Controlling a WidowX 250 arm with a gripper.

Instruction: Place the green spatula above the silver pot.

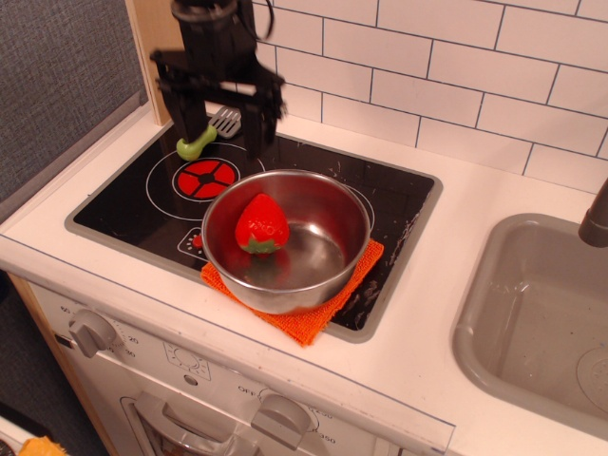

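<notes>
The fingers (221,130) hang spread apart right over the spatula (209,133), which lies slantwise behind the pot (285,237), handle toward the left.

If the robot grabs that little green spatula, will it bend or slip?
The green spatula looks like hard, chunky toy plastic, so it probably stays stiff and feels light. Its rounded handle seems smooth, so it might slip or twist between the open gripper. Its flat slotted blade should keep it from rolling far.

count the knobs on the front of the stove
2 fully in view: one knob at the front left, one knob lower near the middle. More may be hidden beyond the bottom edge.
</notes>
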